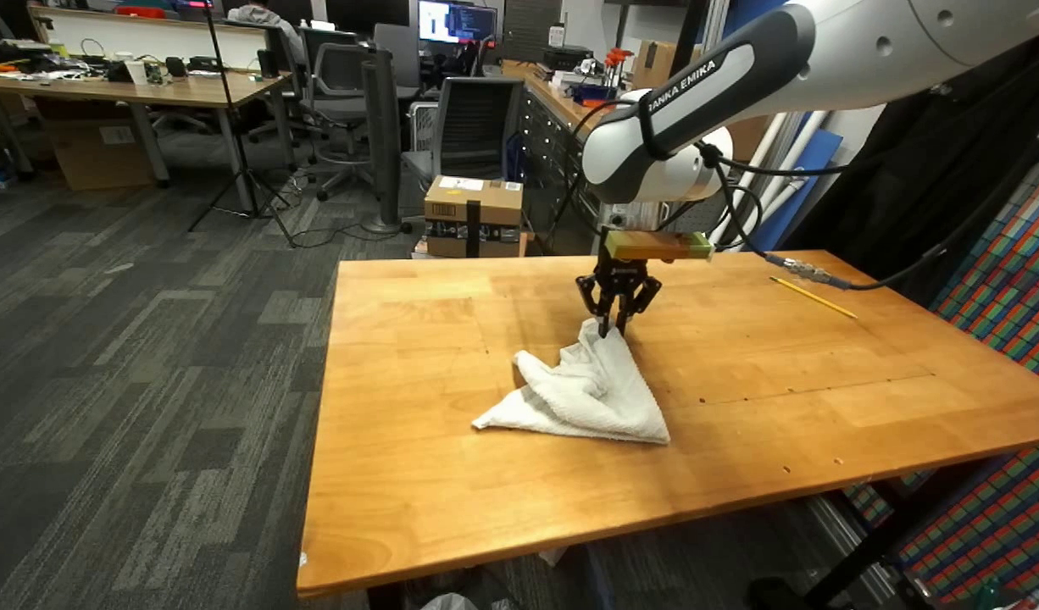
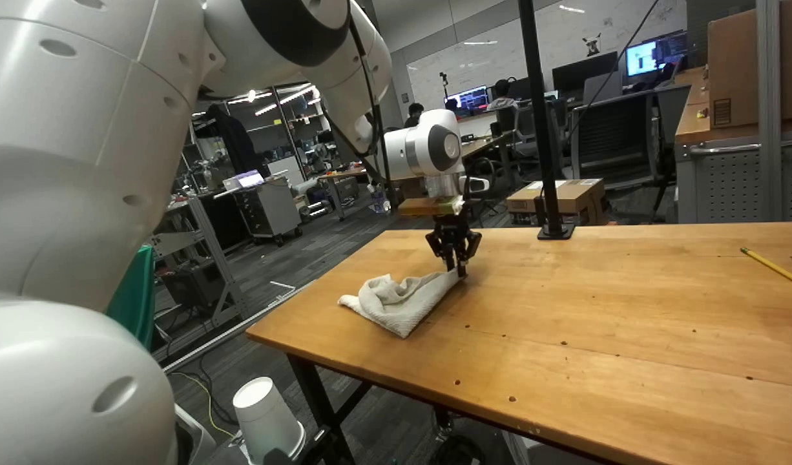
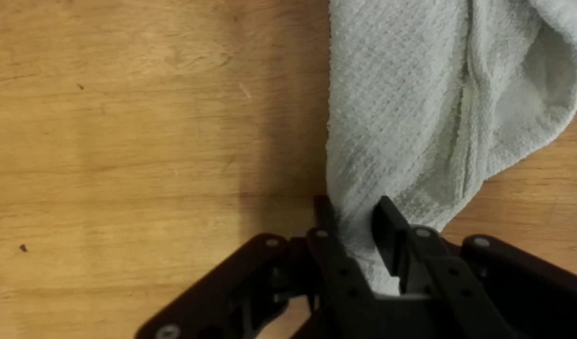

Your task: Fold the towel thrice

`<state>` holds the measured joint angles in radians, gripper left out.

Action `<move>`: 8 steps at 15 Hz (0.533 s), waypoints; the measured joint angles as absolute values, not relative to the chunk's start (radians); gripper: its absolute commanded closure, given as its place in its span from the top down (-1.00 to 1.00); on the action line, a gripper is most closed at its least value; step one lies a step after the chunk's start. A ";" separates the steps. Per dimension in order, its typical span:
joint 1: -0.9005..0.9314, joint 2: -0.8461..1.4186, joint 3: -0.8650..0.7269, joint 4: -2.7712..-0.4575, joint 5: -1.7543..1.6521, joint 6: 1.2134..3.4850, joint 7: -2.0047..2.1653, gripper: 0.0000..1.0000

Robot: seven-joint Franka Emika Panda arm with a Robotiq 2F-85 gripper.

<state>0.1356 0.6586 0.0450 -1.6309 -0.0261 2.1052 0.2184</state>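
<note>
The white towel (image 1: 621,394) lies crumpled on the wooden tabletop, partly folded over itself, with a raised loop of cloth (image 2: 376,294) on one side. At its narrow corner, my gripper (image 1: 613,329) points straight down, fingertips close to the table. In the wrist view the towel (image 3: 387,94) runs down between the two fingers of the gripper (image 3: 354,205). These stand partly apart, and a strip of cloth shows in the gap. One finger (image 3: 387,219) rises in front of the cloth; the opposite fingertip lies along the towel's edge. No firm pinch on the cloth is visible.
A yellow pencil (image 1: 814,297) lies on the tabletop (image 1: 418,483), well away from the towel. In an exterior view a black post (image 2: 533,116) stands at the table's edge. A cable (image 1: 892,275) hangs from the arm over the table.
</note>
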 measured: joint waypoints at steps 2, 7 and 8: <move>0.135 0.646 0.042 -1.634 -0.026 2.105 0.218 -1.00; 0.135 0.573 0.033 -1.683 -0.027 2.108 0.219 -0.98; 0.135 0.552 0.032 -1.701 -0.029 2.109 0.220 -0.98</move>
